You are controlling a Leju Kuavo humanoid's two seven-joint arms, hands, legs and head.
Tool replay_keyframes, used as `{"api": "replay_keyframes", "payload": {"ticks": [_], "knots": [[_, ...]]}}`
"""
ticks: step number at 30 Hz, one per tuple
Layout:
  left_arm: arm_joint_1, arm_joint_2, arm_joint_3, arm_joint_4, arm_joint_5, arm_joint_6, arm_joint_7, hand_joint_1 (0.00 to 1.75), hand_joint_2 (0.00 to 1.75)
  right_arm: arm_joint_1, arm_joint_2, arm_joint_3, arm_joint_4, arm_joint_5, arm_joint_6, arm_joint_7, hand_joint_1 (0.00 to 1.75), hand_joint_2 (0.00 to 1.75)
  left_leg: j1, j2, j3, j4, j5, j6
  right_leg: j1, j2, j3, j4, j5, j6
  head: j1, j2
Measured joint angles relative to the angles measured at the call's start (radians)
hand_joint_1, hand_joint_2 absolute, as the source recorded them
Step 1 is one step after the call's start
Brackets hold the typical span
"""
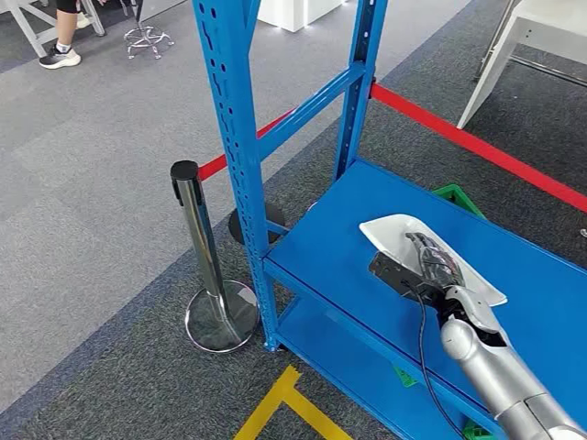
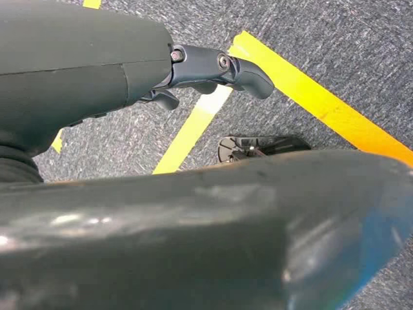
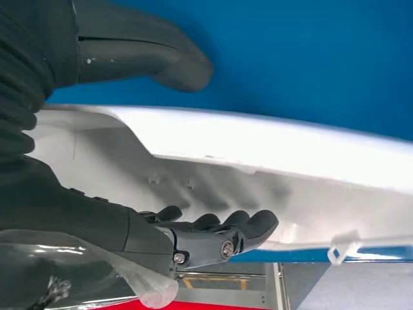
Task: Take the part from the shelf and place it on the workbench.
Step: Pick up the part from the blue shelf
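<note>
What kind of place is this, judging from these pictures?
Probably a workshop or robot test area: a blue metal shelf holding a white part, a belt barrier post, and yellow floor tape on grey carpet.

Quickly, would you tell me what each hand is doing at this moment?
Left hand: holds nothing, hanging over the floor; open or closed cannot be told.
Right hand: open around the edge of the white part on the blue shelf, thumb on one side, fingers on the other.

Left of me I see a chrome barrier post [image 1: 204, 261] on its round base holding red belts [image 1: 478, 145] that run far right, yellow floor tape [image 1: 291, 403] near me, and someone's sneaker [image 1: 60, 57] far left.
</note>
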Motion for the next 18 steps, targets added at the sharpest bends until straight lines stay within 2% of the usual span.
{"api": "replay_keyframes", "payload": {"ticks": [18], "knots": [[-0.001,-0.007,0.038,0.0,0.0,-0.005,-0.012,0.0,0.0,-0.055,0.001,0.003,0.05,0.009,0.021,-0.01,1.75,1.75,0.0,0.0,0.001,0.0,0.001,0.001,0.0,0.001,0.001,0.0,0.001,0.001,0.0,0.0]]}}
